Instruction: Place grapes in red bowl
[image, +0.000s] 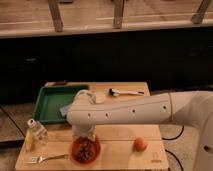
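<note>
The red bowl (75, 153) sits on the wooden table near the front edge, left of centre. The grapes (87, 148), a dark cluster, lie inside it. My white arm reaches in from the right, and its gripper (84, 134) points down directly over the bowl's back rim, just above the grapes. The wrist hides most of the gripper, and I cannot tell whether it touches the grapes.
A green tray (50, 102) lies at the back left with a pale blue item (65, 110) at its edge. An orange fruit (140, 144) sits right of the bowl. A fork (47, 158) and a small bottle (37, 131) are at the front left, and a utensil (125, 92) at the back.
</note>
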